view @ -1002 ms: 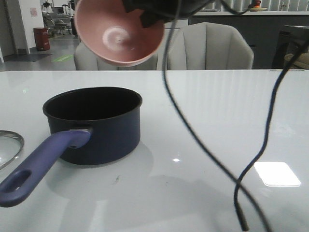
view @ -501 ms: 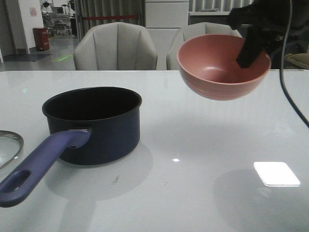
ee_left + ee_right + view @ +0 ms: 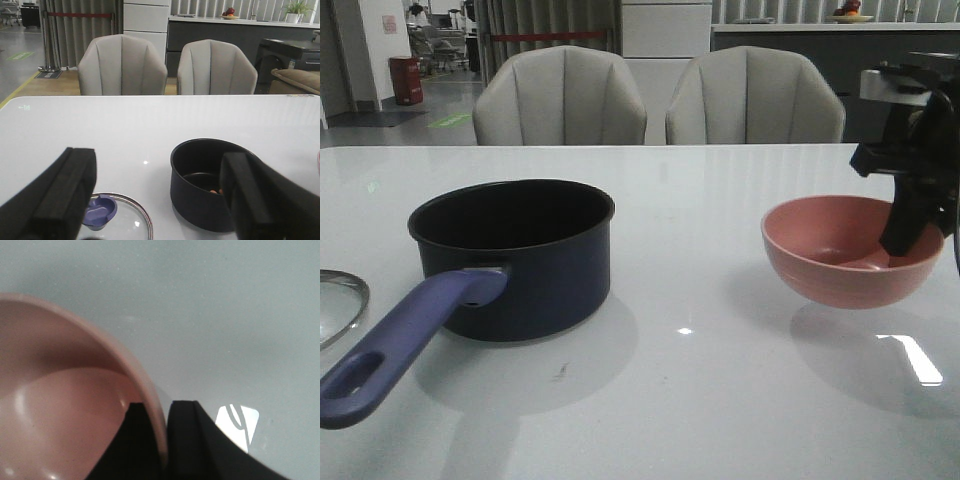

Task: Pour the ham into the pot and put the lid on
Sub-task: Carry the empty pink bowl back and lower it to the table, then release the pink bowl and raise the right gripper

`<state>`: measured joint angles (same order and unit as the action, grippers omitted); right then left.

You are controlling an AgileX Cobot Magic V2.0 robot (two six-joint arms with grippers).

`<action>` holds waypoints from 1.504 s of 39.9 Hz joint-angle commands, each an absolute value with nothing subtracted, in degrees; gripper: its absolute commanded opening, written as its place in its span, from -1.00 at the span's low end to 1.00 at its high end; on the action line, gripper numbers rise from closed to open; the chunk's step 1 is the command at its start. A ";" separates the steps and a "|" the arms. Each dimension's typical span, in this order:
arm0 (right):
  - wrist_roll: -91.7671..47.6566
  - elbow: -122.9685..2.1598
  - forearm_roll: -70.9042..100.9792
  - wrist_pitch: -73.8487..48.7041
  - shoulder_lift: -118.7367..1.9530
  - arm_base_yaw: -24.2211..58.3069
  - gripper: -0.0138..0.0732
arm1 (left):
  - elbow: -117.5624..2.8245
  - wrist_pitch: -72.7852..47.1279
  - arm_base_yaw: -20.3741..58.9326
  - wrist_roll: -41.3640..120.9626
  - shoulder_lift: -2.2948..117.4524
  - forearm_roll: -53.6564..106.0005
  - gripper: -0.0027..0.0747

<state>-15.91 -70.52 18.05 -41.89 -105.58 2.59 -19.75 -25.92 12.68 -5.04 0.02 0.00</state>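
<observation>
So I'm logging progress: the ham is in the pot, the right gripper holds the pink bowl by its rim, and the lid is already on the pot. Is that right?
Not quite: the lid is not on the pot. The left wrist view shows it lying on the table beside the open pot. The rest holds: ham is in the pot, and the right gripper grips the pink bowl by its rim.

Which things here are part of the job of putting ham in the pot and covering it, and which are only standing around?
Part of the job:
- pot
- ham, already inside the pot
- lid, lying on the table beside the pot
- pink bowl, empty, its rim gripped by the right gripper
- left gripper, open

Only standing around:
- two chairs
- red bin
</observation>
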 commanded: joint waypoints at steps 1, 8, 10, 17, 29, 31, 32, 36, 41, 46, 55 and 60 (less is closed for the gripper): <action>-15.96 -72.49 19.72 -39.92 -104.36 2.12 -0.36 | -21.18 -21.83 13.05 -5.24 1.36 0.00 0.50; -15.96 -72.49 19.72 -39.42 -105.31 2.12 -0.11 | -21.18 -21.83 13.05 -5.24 1.36 0.00 0.50; -15.96 -72.49 19.72 -39.22 -105.31 2.12 0.01 | -21.18 -21.83 13.05 -5.24 1.36 0.00 0.50; -16.08 -72.54 19.28 -39.52 -104.76 2.12 0.17 | -21.18 -21.83 13.05 -5.24 1.36 0.00 0.50; -17.32 -72.49 19.11 -40.83 -92.31 2.12 0.17 | -21.18 -21.83 13.05 -5.24 1.36 0.00 0.50; -17.50 -72.43 19.11 -40.61 -89.07 2.19 0.17 | -21.18 -21.83 13.05 -5.24 1.36 0.00 0.50; -17.81 -72.37 19.11 -40.49 -87.69 2.25 0.17 | -21.18 -21.83 13.05 -5.24 1.36 0.00 0.50; -18.85 -72.25 19.11 -40.48 -81.40 2.94 0.17 | -21.18 -21.83 13.05 -5.24 1.36 0.00 0.50; -18.97 -70.59 19.11 -38.74 -73.51 4.85 0.17 | -21.18 -21.83 13.05 -5.24 1.36 0.00 0.50; -19.03 -65.23 19.11 -33.85 -66.46 7.75 0.17 | -21.18 -21.83 13.05 -5.24 1.36 0.00 0.50; -19.08 -48.48 19.17 -16.08 -49.83 12.56 0.16 | -21.18 -21.83 13.05 -5.24 1.36 0.00 0.50; -19.08 -37.80 19.35 -5.24 -41.07 16.32 0.16 | -21.18 -21.83 13.05 -5.24 1.36 0.00 0.50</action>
<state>-18.05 -41.70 18.78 -16.82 -46.14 14.35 -19.75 -25.92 12.68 -5.04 0.02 0.00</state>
